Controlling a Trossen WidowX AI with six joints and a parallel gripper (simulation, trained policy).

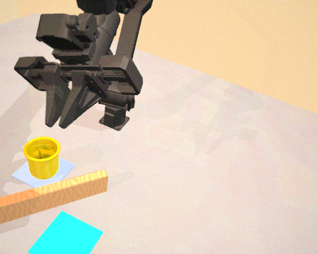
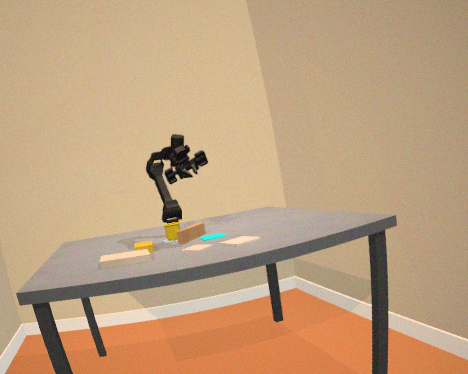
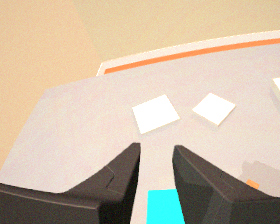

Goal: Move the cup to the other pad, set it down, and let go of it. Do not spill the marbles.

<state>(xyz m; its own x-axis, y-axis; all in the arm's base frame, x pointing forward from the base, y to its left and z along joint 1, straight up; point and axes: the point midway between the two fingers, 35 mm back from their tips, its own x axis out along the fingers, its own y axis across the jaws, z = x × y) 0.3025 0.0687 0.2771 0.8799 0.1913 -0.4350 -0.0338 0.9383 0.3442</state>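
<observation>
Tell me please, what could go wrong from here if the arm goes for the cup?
The gripper has its fingertips closer together than the cup is wide; lowered like this, it might strike the rim and tip it. The wooden bar stands between the pale blue pad and the cyan pad, so a low carry could hit it.

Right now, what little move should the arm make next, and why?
Probably open the gripper wider before lowering it. Its fingers are close together with nothing between them, a gap that looks narrower than the yellow cup, which stands upright on the pale blue pad.
</observation>
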